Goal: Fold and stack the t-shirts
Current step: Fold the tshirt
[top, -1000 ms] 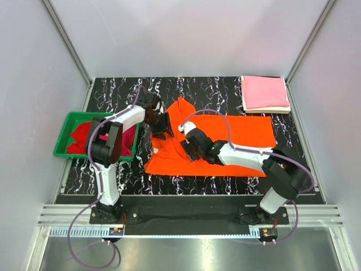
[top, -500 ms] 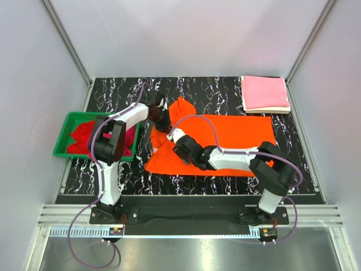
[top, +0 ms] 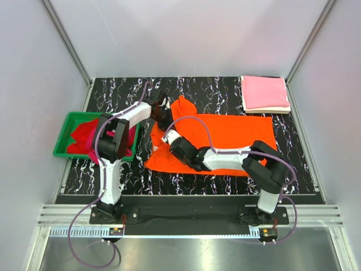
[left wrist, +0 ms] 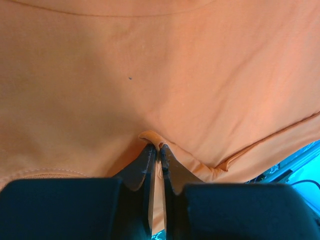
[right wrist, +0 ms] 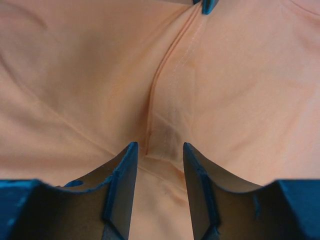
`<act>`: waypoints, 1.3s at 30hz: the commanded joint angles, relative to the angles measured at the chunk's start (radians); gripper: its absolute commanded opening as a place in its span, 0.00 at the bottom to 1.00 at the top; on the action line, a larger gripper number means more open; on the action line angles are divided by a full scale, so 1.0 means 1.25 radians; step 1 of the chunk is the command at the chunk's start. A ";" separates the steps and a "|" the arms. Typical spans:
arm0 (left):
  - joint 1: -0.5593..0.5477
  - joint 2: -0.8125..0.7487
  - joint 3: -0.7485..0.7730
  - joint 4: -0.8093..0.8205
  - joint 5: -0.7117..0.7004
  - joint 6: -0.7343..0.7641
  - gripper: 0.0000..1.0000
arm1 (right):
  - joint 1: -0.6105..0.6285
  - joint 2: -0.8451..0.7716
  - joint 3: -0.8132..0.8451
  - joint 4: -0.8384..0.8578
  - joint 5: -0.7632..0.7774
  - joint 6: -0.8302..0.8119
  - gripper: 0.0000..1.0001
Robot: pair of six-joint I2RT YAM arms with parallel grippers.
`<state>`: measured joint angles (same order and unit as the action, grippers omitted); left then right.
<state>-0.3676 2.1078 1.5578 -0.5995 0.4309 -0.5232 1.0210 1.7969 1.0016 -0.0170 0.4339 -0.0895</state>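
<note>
The bright orange t-shirt (top: 237,135) lies spread across the middle of the table, its left part bunched and lifted. My left gripper (top: 163,111) is shut on a fold of the orange t-shirt (left wrist: 150,75) at the shirt's upper left. My right gripper (top: 171,142) is open, its jaws straddling a seam of the orange cloth (right wrist: 165,75) near the shirt's left edge. A folded pink t-shirt (top: 264,92) lies on a folded cream-white one (top: 268,109) at the back right. Red (top: 82,132) and crimson-magenta (top: 131,137) shirts lie in the bin.
A green plastic bin (top: 65,151) stands at the table's left edge, next to the left arm. The black marbled tabletop (top: 214,90) is bounded by grey walls at the back and sides.
My left gripper has moved slightly and closed on the orange cloth. My right gripper has slid left across the shirt toward its left edge.
</note>
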 commanded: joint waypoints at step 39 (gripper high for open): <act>-0.002 -0.058 0.062 -0.080 -0.255 0.016 0.33 | -0.100 -0.002 0.011 -0.111 0.284 0.370 0.16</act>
<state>-0.3687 2.1159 1.6276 -0.6708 0.2043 -0.5152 0.9234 1.8511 1.0115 -0.0826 0.7513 0.2543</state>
